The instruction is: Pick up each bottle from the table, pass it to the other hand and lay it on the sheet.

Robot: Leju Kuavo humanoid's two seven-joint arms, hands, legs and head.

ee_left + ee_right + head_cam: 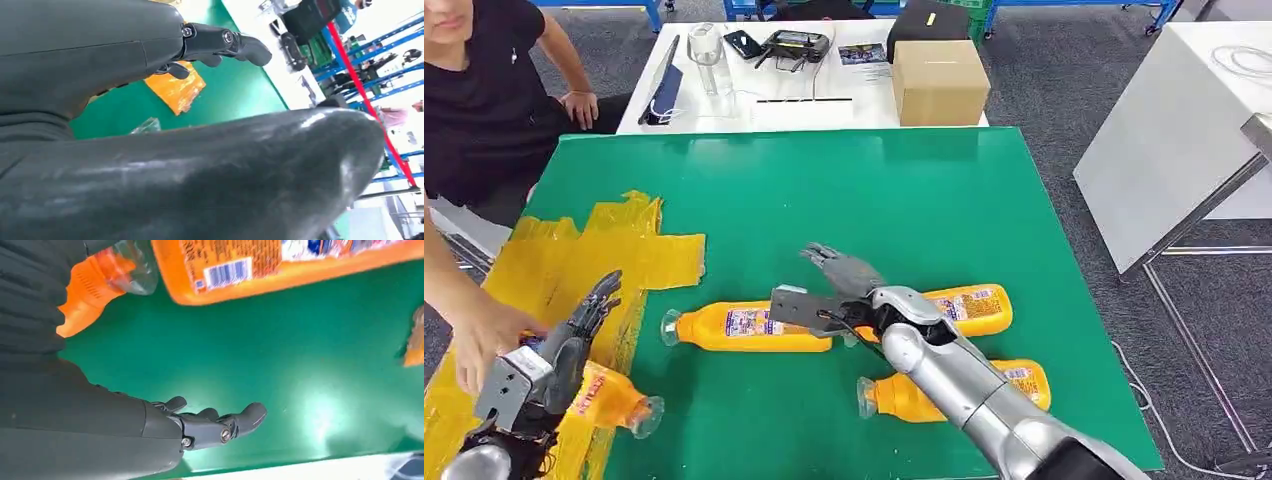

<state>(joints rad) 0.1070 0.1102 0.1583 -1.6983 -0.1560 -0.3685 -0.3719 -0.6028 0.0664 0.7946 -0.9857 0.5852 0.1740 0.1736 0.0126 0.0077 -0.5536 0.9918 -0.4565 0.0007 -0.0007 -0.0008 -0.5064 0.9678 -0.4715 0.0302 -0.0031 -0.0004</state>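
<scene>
On the desk (944, 200), near the front edge, one bottle (609, 398) lies on the yellow sheet (574, 260) at the front left corner, cap toward the right, long axis about along the front edge. The left hand (554, 350) is beside it, fingers stretched out, holding nothing; a person's hand (479, 345) is also close there — a collision is possible, I think.

Near the front right, a second bottle (954, 395) lies partly under the right arm, cap to the left. A little further, a third bottle (749, 327) lies cap to the left, and a fourth (969, 305) is behind the wrist.

The right hand (844, 270) hovers released above the bare green. If it lowers carelessly, the round bottles may roll away — or the forearm pushes the second one off the edge.
</scene>
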